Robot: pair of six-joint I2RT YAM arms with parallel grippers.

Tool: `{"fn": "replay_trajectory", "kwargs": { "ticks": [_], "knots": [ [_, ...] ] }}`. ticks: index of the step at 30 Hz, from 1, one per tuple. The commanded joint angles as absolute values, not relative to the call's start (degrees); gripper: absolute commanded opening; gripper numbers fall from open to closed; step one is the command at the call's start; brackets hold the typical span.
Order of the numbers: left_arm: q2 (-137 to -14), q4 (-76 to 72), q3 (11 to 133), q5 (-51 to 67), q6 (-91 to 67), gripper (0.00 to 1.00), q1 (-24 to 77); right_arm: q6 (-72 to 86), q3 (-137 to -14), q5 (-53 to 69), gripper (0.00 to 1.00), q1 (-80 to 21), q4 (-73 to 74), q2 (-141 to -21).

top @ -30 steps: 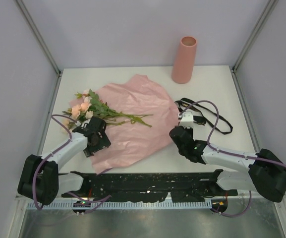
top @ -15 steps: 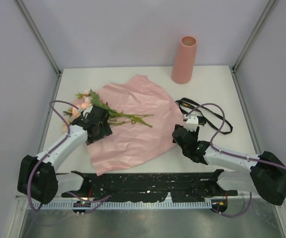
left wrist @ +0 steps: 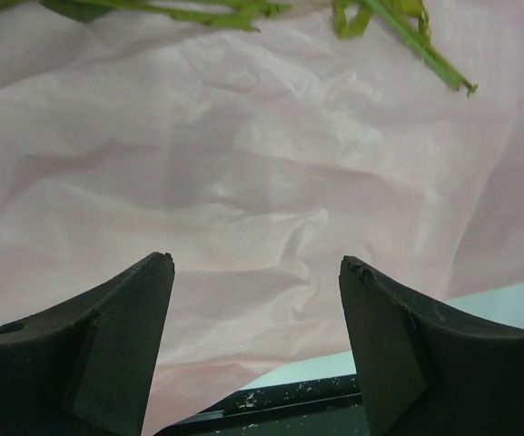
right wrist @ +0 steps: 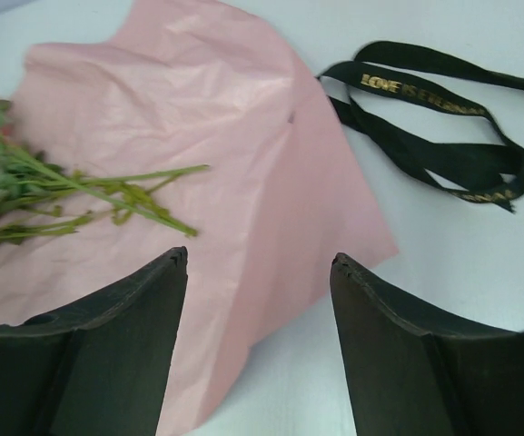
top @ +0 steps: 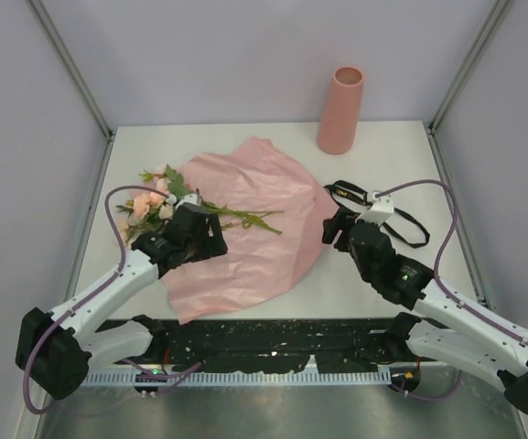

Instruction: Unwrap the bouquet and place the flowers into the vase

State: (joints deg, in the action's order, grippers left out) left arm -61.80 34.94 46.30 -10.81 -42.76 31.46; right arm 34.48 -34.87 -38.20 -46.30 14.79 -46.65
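The left claw and right claw gape wide, empty, near crinkled pink paper under thin-stemmed flowers.

Overhead and close, low wrist views share the paper.

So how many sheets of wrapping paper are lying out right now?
1: a pink sheet spread open in the middle, with the flowers lying across its left side. A second sheet could be hidden underneath it.
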Motion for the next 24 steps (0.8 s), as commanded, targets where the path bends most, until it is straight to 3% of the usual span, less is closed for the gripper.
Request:
{"fn": "replay_trajectory", "kwargs": {
  "ticks": [1,9,24],
  "knots": [
    [-62.7,27.6,42.1,-5.3,-45.6,0.78,36.2,31.9,-39.0,-24.3,0.68,-46.2,5.7,-46.6],
    [-65.9,26.5,40.3,-6.1,-48.7,0.78,40.6,35.6,-46.1,-5.9,0.56,-46.5,-4.9,-63.5],
    [-66.6,32.0,37.0,-15.6,-52.5,0.8,40.7,37.8,-37.3,-18.7,0.44,-40.9,-3.9,-73.7]
  ]
}}
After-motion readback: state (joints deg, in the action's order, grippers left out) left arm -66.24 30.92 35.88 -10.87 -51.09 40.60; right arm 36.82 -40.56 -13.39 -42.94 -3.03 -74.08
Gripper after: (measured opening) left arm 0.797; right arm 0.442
